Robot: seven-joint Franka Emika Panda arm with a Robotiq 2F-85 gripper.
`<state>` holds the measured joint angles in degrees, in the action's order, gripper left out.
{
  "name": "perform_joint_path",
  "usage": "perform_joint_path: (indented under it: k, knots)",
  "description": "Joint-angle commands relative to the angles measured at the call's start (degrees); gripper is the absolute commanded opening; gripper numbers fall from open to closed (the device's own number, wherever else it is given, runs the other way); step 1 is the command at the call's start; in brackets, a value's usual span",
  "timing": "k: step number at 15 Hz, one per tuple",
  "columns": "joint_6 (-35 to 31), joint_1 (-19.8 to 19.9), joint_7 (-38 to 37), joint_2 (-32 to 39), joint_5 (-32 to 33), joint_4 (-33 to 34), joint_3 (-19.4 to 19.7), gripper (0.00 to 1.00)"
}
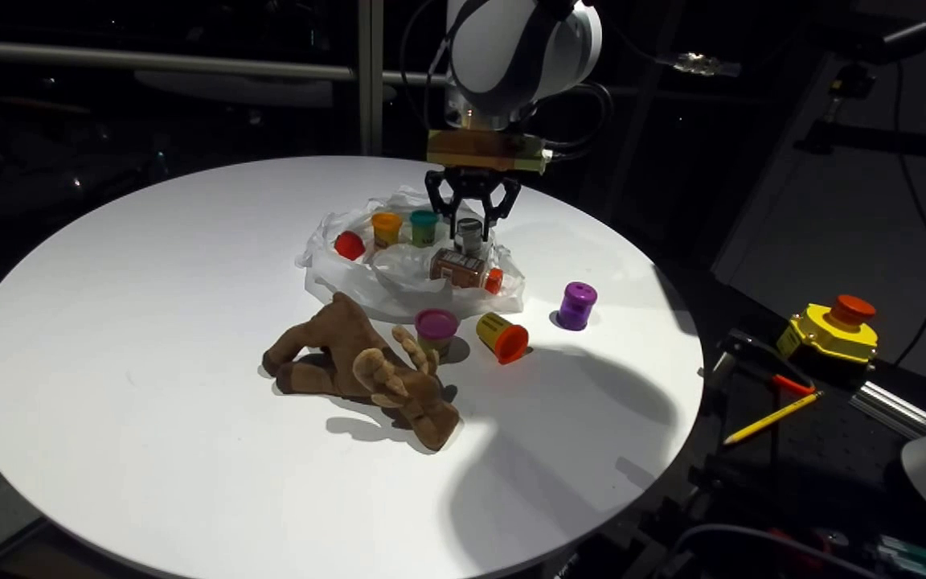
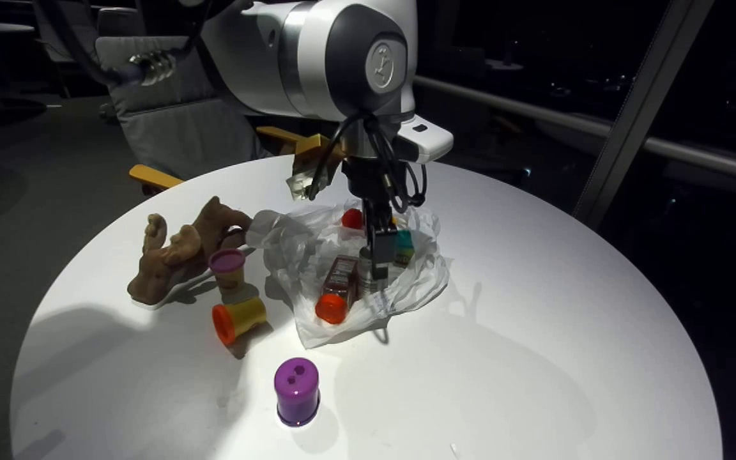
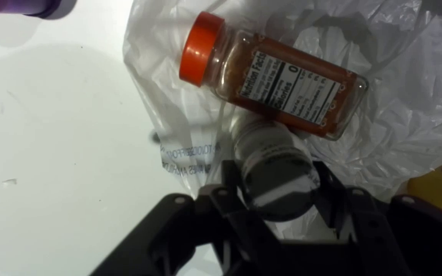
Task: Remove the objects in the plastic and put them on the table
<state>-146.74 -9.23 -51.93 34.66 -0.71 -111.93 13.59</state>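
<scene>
The dark-capped jar (image 3: pixel 271 155) stands on the plastic bag (image 1: pixel 342 281) directly under the pincer (image 1: pixel 469 236), long axis roughly upright, in line with the fingers (image 3: pixel 230 174). In an exterior view these flank its cap (image 1: pixel 469 225) left and right, parted about its width; whether they press on it is hard to tell. The spice bottle (image 1: pixel 455 268) lies just on the near side, so I judge a straight lift fits before any swing to the counter (image 1: pixel 149 338).
</scene>
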Motion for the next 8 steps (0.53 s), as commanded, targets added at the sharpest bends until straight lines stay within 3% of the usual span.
perform_joint_path:
  k: [1,8]
  knots:
    - [-1.7,0.9,0.3,-6.4,0.7,-5.5,0.0,0.25]
    - [-5.5,6.3,6.7,-22.2,-0.1,-20.1,-0.3,0.25]
